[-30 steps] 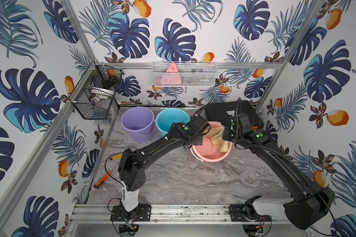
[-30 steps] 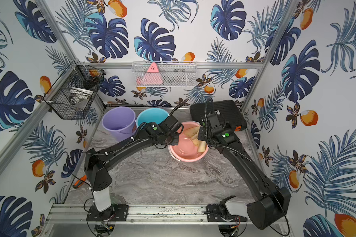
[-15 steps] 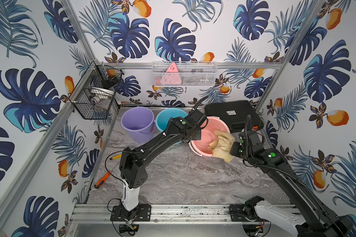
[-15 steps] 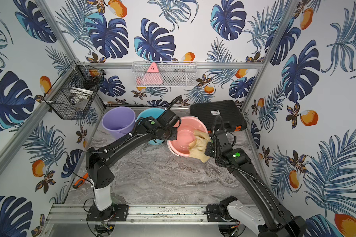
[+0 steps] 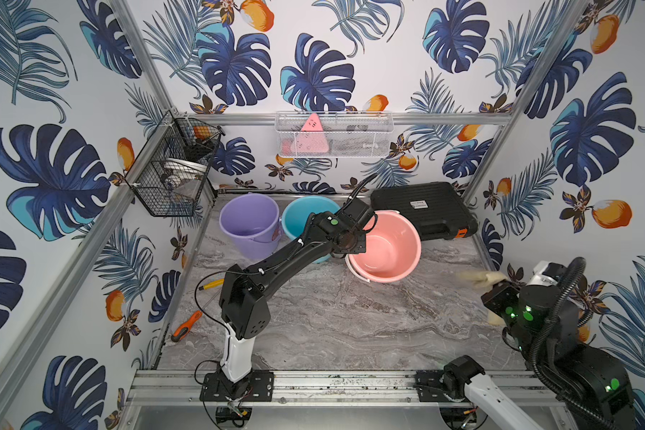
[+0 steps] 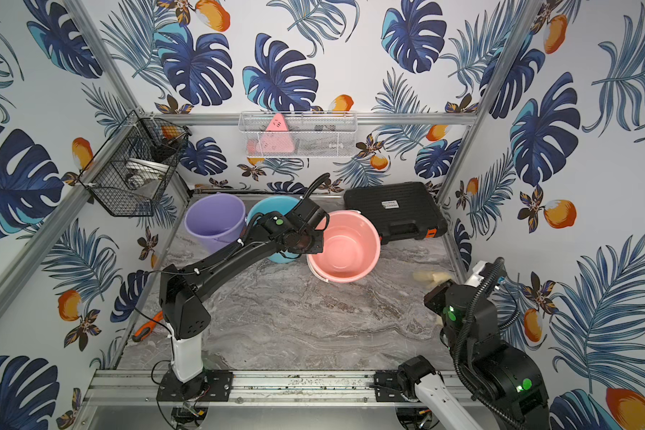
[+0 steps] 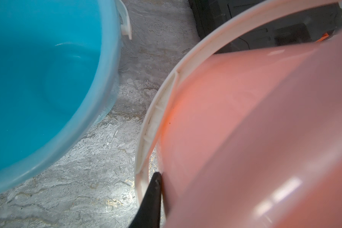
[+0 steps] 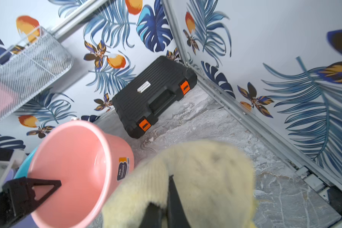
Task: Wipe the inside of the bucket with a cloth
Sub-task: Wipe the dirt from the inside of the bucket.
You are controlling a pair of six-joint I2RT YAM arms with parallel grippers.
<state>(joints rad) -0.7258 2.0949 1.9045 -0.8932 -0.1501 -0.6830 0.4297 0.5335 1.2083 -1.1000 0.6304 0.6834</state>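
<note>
Right hand [image 8: 171, 195] clamped tight on cloth [image 8: 195, 173], rag bunched round fingers, out by right edge of counter [image 5: 332, 316], well apart from pink bucket [image 5: 384, 247]. Cloth blurry in both top views, probably hanging clear of counter. Left hand [image 7: 162, 189] pinched shut on pink bucket rim, bucket tipped, mouth toward right arm. Blue bucket [image 7: 38, 69] just beside.

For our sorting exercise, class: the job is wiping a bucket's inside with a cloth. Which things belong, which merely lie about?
Job: pink bucket, cloth.
Lying about: purple bucket, blue bucket, black tool case, orange-handled tool, yellow-handled screwdriver, black wire basket, white mesh basket.
</note>
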